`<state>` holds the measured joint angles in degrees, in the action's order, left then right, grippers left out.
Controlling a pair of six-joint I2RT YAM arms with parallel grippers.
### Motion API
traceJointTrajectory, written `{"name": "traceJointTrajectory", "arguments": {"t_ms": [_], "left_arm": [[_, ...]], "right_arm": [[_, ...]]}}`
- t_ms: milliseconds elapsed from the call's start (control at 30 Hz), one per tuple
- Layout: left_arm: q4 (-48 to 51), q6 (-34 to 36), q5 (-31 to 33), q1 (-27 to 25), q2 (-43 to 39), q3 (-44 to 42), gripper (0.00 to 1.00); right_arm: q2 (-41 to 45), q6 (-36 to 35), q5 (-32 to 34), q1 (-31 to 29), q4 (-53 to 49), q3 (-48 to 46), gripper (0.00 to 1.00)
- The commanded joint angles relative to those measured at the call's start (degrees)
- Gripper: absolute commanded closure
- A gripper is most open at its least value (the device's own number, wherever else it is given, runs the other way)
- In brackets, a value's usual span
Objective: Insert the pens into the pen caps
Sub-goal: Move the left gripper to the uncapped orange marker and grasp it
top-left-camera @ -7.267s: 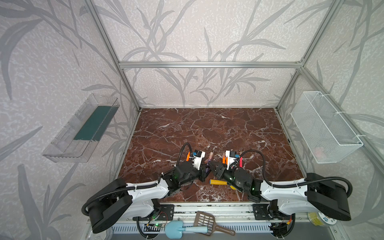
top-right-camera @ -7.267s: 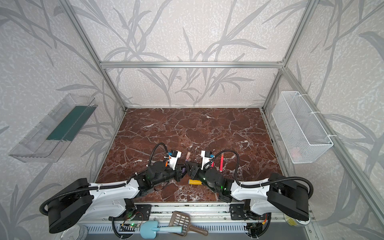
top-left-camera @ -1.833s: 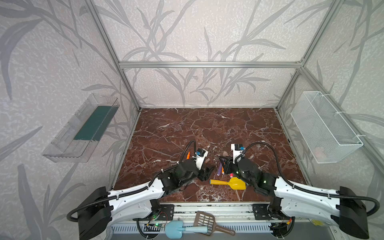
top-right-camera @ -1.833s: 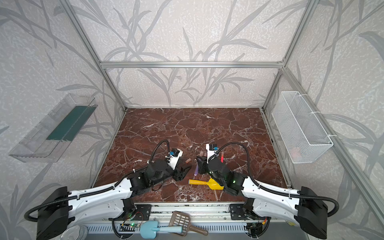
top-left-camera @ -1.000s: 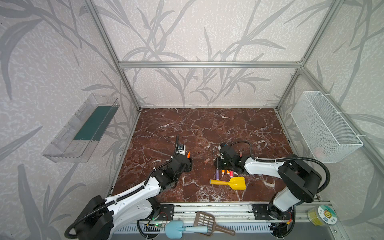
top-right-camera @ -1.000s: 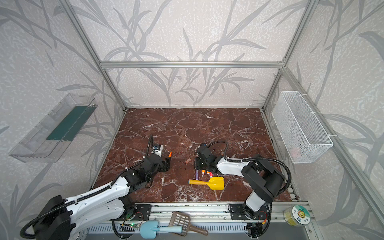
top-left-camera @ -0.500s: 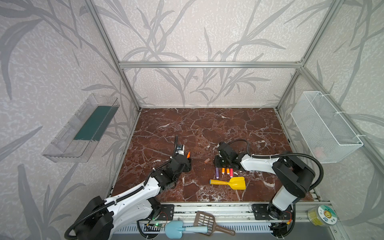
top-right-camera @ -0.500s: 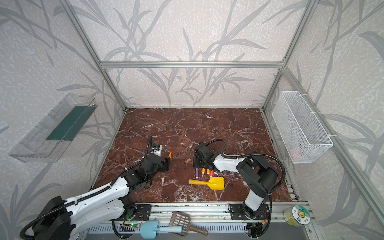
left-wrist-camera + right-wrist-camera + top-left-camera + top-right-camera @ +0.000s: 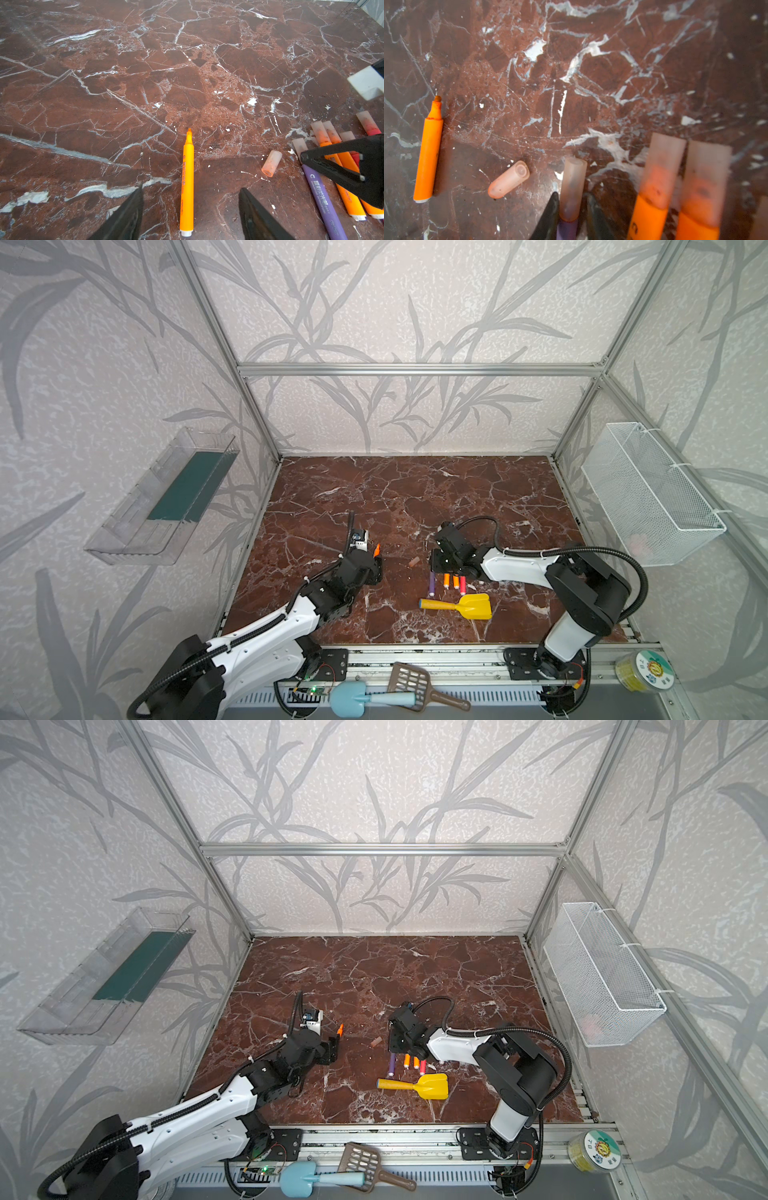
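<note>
Now left claw [image 9: 191, 187] wide over orange pen [image 9: 187, 166], cap [image 9: 271, 163] three o'clock; right claw [image 9: 571, 194] narrow, flanking purple pen [image 9: 566, 227], grip unclear.

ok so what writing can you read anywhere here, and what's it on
"deli", likely: near the white end of the uncapped orange pen; other print blurred.
"deli", likely: purple pen, after white characters too blurred to read.
Capped orange pen: dark print, unreadable.
Round tin: label too small.
</note>
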<state>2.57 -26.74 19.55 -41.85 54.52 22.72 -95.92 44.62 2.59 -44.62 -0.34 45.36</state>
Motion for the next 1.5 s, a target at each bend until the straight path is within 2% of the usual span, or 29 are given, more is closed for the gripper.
{"name": "traceJointTrajectory", "arguments": {"t_ms": [0, 300, 633, 833, 1033, 1133, 1367, 1467], "left_arm": [[0.25, -1.43, 0.23, 0.45, 0.0, -0.41, 0.27], [-0.75, -3.27, -2.96, 0.8, 6.25, 0.66, 0.3], [-2.15, -4.9, -3.4, 1.03, 14.91, 1.74, 0.39], [-4.62, -5.08, -3.65, 1.71, 20.1, 1.89, 0.4], [-3.71, -6.26, -3.73, 2.2, 25.5, 4.58, 0.54], [-3.8, -6.22, -3.78, 2.28, 26.1, 4.92, 0.57], [-3.62, -5.7, -4.84, 2.54, 27.72, 5.8, 0.78], [-3.92, -5.67, -5.91, 2.59, 27.81, 6.03, 0.83]], "right_arm": [[3.58, -0.88, 3.39, 0.21, -5.81, -0.8, 0.74], [13.21, -2.93, 4.5, -0.88, -7.42, -2.02, 0.67], [23.69, -1.8, 8.27, -4.33, -9.15, -6.13, 0.64], [28.75, -0.42, 10.49, -5.51, -9.07, -9.43, 0.63], [30.77, -0.28, 11.38, -6.29, -10.6, -9.46, 0.63], [31.36, -0.41, 11.89, -6.43, -11.26, -9.15, 0.62], [33.11, -0.24, 12.26, -6.44, -10.56, -10.36, 0.62], [34.01, -0.1, 12.26, -6.44, -10.41, -11.0, 0.62]]}}
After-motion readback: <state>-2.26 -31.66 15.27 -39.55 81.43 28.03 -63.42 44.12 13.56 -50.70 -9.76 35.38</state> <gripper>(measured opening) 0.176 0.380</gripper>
